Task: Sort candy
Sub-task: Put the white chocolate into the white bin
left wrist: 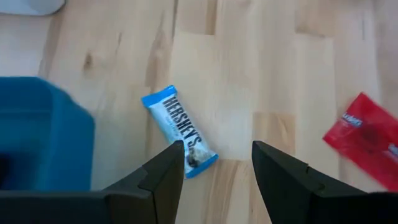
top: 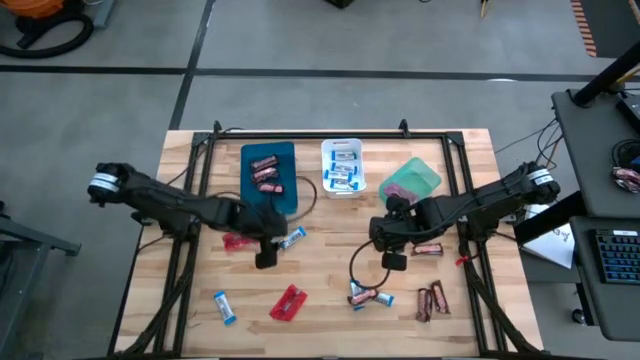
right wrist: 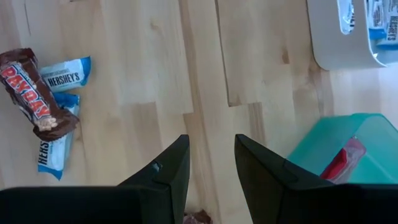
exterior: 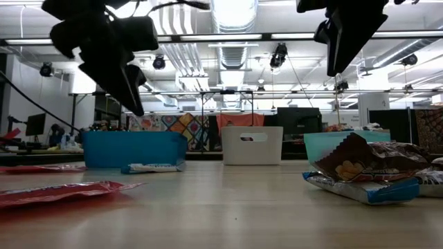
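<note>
My left gripper [top: 265, 257] is open and empty, raised above the table just near of the blue tray [top: 268, 175]. A blue-and-white bar [left wrist: 180, 131] lies flat on the wood beside its fingertips, and a red packet [top: 237, 242] lies to its left. My right gripper [top: 393, 262] is open and empty, raised over bare wood [right wrist: 211, 168] near the table's middle. A brown-red bar [right wrist: 31, 93] lies on blue-and-white bars [right wrist: 53, 149] just near of it. The blue tray holds brown-red bars, the white tray [top: 342, 165] blue-and-white bars, and the green tray [top: 412, 180] a red packet [right wrist: 342, 162].
Loose candy lies on the near half: a blue-and-white bar [top: 224, 306], a red packet [top: 288, 303], brown-red bars [top: 432, 300] and one [top: 428, 248] under the right arm. The three trays stand in a row at the far side. A black frame runs along the table's edges.
</note>
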### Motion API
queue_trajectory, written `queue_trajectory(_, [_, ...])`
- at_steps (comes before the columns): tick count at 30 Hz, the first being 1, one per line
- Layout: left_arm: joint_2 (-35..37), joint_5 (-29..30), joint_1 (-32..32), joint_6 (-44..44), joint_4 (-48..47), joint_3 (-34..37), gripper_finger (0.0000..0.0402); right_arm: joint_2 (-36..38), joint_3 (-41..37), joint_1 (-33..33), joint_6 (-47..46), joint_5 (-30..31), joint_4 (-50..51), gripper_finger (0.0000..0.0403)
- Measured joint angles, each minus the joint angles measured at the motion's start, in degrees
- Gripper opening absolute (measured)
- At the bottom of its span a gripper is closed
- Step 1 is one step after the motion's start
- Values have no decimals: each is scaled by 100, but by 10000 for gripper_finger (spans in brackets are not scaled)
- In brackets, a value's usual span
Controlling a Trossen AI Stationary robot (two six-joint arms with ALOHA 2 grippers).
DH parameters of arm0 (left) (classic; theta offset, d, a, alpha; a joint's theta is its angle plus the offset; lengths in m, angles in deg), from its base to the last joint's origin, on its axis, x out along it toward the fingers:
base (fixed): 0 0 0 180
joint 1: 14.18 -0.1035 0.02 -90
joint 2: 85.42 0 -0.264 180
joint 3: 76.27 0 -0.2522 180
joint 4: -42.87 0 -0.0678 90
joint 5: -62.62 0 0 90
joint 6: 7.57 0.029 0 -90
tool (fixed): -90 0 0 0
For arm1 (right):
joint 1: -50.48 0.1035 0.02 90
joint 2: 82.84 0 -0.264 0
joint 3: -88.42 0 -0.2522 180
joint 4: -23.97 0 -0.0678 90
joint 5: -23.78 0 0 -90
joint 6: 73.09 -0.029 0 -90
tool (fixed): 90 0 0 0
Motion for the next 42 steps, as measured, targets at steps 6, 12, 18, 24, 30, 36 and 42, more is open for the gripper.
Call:
queue_trajectory(6, [-459, 867, 469, -253, 458, 127, 172, 0, -147, 0, 119, -5, -41, 118])
queue_trajectory(12, [-963, 1134, 548, -503, 969, 258, 172, 0, -224, 4, -3, -60, -91, 118])
queue_trajectory(18, [-1379, 1532, 548, -701, 1054, 260, 172, 0, -286, 7, -137, -77, -91, 118])
queue_trajectory(24, [-1680, 1579, 545, -870, 1052, 262, 172, 0, -379, 5, -143, -209, -110, 118])
queue_trajectory(30, [-1868, 1628, 548, -1035, 1097, 273, 167, 0, -431, 4, -143, -209, -157, 118])
queue_trajectory(36, [-1848, 1553, 548, -1000, 1095, 284, 128, 0, -441, 4, -141, -208, -214, 118])
queue_trajectory(42, [-1819, 1540, 547, -815, 1062, 289, 68, 0, -450, 4, -132, -209, -286, 118])
